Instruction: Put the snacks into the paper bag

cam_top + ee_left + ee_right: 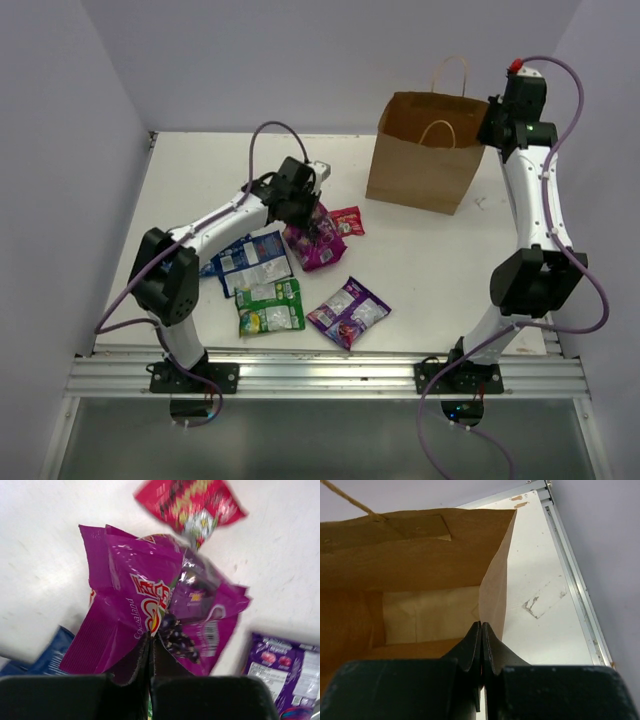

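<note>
My left gripper (pixel 151 640) is shut on the middle of a magenta snack packet (pixel 135 600), which crumples up between the fingers. In the top view this packet (pixel 316 246) lies mid-table under the left gripper (pixel 312 216). A small red packet (pixel 347 221) lies just beyond it. A blue-white packet (pixel 255 260), a green one (pixel 270 307) and a purple one (pixel 348 312) lie nearer the arms. The brown paper bag (pixel 425 150) stands open at the back right. My right gripper (pixel 481 625) is shut at the bag's right rim (pixel 495 595); the bag's inside shows no packets.
A second blue packet (pixel 213 266) peeks out from under the blue-white one. White walls close in the table on the left, back and right. A metal rail (pixel 320 375) runs along the near edge by both arm bases.
</note>
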### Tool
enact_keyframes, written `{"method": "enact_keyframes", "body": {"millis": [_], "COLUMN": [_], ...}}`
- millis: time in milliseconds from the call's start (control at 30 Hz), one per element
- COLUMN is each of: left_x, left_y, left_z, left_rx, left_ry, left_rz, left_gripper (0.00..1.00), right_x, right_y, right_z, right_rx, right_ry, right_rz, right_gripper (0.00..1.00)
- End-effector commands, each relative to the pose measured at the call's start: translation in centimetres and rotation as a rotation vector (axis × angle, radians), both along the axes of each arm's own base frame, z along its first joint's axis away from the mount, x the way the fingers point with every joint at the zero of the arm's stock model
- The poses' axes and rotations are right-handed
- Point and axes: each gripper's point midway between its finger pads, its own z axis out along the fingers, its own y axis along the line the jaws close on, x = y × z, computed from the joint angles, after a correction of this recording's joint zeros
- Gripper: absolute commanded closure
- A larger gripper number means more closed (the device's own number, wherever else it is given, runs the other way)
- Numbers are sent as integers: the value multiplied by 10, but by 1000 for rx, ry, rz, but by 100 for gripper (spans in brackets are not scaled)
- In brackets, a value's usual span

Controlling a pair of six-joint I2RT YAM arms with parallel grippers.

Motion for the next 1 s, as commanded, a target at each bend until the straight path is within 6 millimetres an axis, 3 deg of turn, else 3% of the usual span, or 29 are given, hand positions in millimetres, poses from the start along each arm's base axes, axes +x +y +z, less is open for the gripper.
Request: {"method": "enact_keyframes", "body": {"millis": [0,33,67,133,167,233,300,367,433,533,600,700,833,867,967], "left_x": [63,69,78,88,89,95,95,92,96,97,98,100,103,106,103], "left_y": [-9,-11,-12,-14,-15,-20,-24,-31,-44,-75,-97,-115,-127,-131,-123], "left_z": [156,184,231,276,323,354,402,430,449,458,452,440,440,428,446], "left_rx": [-143,-168,-218,-265,-326,-380,-465,-541,-616,-741,-808,-839,-886,-888,-932], "left_ry": [-401,-457,-550,-638,-723,-785,-869,-924,-979,-980,-966,-952,-999,-983,-1020], "left_rz": [90,101,123,143,152,156,149,120,82,-33,-122,-201,-264,-270,-263], "left_gripper": [100,100,100,100,100,100,100,100,100,100,100,100,100,100,100], "right_x": [-20,-22,-24,-26,-28,-29,-30,-31,-32,-33,-34,-36,-38,-38,-39], "right_y": [7,7,8,9,9,11,12,13,14,14,14,16,18,19,19], "right_z": [13,13,14,11,10,8,8,9,10,10,11,12,9,8,9], "right_rx": [-11,-11,-13,-15,-15,-12,-13,-14,-12,-13,-13,-10,-4,-4,-4], "right_ry": [0,2,1,6,9,14,15,12,7,8,5,2,7,10,7], "right_rz": [15,15,18,19,19,23,27,27,30,29,31,35,41,41,42], "right_gripper": [100,100,100,100,100,100,100,100,100,100,100,100,100,100,100]}}
